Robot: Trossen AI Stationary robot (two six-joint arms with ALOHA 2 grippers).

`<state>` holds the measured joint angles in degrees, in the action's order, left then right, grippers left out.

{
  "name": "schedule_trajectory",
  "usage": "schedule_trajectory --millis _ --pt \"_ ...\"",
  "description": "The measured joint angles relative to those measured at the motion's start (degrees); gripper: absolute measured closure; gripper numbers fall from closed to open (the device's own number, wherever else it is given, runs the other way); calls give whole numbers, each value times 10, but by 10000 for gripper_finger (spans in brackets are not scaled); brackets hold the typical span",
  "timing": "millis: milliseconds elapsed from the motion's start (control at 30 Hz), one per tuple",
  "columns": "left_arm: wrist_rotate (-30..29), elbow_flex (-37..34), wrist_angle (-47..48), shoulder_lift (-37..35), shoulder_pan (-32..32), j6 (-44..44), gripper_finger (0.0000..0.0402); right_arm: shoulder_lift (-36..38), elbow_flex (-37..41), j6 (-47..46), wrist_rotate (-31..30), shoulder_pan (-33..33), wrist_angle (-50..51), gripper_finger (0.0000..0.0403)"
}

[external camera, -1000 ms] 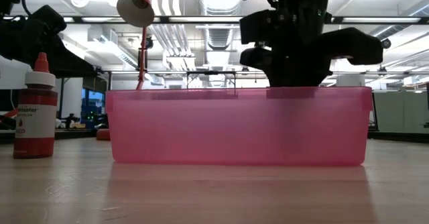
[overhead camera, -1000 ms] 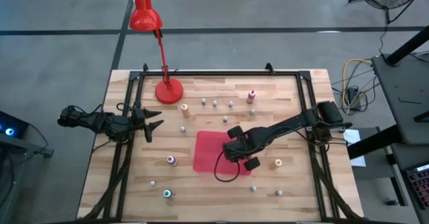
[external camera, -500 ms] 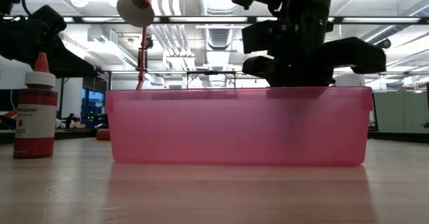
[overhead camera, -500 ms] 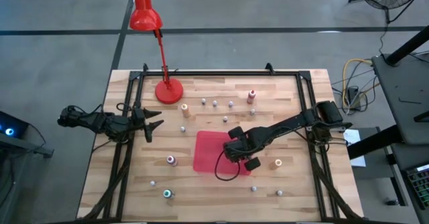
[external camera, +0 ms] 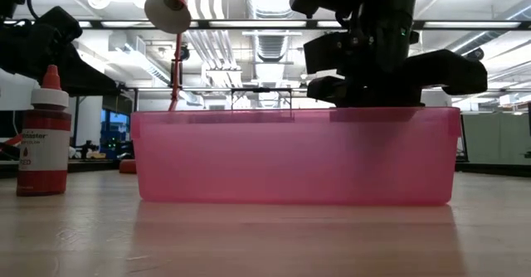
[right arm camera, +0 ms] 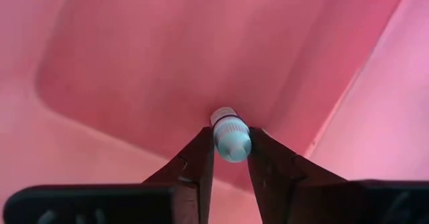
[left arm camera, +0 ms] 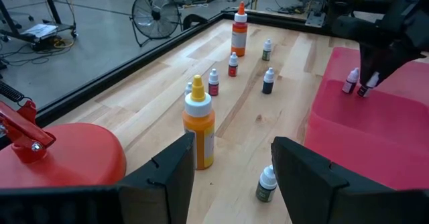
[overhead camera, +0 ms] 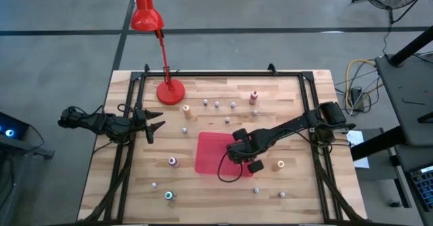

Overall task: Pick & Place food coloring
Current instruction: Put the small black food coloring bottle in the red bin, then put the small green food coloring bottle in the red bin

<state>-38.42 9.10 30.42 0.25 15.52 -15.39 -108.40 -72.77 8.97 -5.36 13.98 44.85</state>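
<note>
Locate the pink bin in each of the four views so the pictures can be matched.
High view: pink bin at table centre, under the right gripper.
Low view: bin wall fills the middle.
Left wrist view: bin at the right side.
Right wrist view: bin's inside fills the picture, behind a small bottle held between the fingers.
Shared landmark: the right gripper over the bin.
</note>
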Motion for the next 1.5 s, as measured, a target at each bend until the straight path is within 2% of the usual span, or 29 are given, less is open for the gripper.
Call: schedule_trajectory --millis 267,533,800,1200,1500 --pt "0 0 0 0 0 0 232 0 -3 -18 -2 0 6 285" --pt "0 0 0 0 0 0 232 0 -43 -30 -9 1 67 246" --pt "0 0 0 0 0 0 232 0 -120 -57 -71 7 123 217" --pt "0 0 0 0 0 0 232 1 -257 -307 -85 27 256 203" --pt "0 0 0 0 0 0 232 5 -309 -490 -83 51 356 191"
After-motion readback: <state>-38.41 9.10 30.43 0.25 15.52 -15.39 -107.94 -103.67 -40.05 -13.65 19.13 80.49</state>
